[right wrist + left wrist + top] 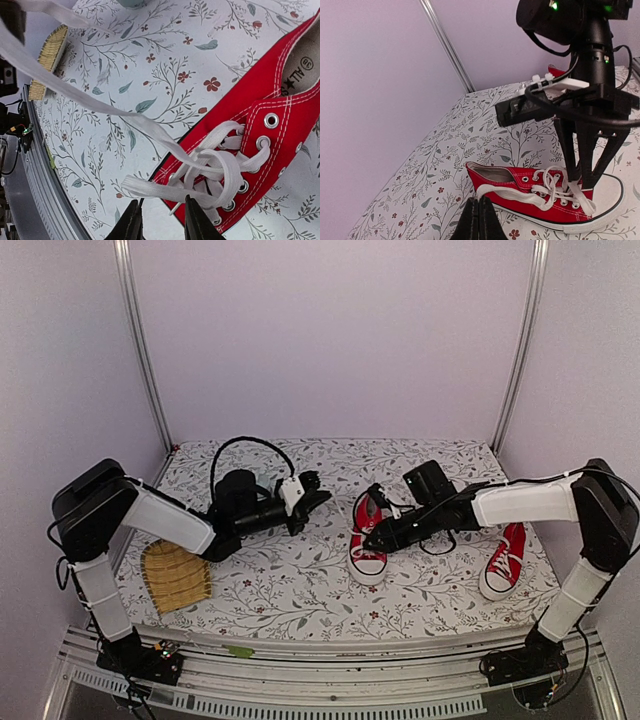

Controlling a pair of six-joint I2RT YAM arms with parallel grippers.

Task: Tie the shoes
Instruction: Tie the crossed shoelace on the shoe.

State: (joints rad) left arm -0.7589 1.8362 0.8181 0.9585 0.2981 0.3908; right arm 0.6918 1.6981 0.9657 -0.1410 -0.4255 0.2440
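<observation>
One red shoe (368,558) with white laces stands mid-table, toe toward me. My left gripper (479,216) is shut on the end of one white lace (520,199), which runs slack from the eyelets off to the shoe's left. My right gripper (162,226) hangs over the shoe's (280,125) laced front with its jaws open. A flat lace loop (160,186) lies across the gap just beyond its fingertips, not pinched. From above, the right gripper (370,539) covers the shoe's tongue and the left gripper (318,498) sits a short way to the left. The other shoe (503,560) rests at the right.
A woven straw mat (175,576) lies near the left front corner. The metal rail (330,660) edges the table's near side. Purple walls and upright posts (140,340) close in the back and sides. The right arm's cable (555,97) hangs above the shoe.
</observation>
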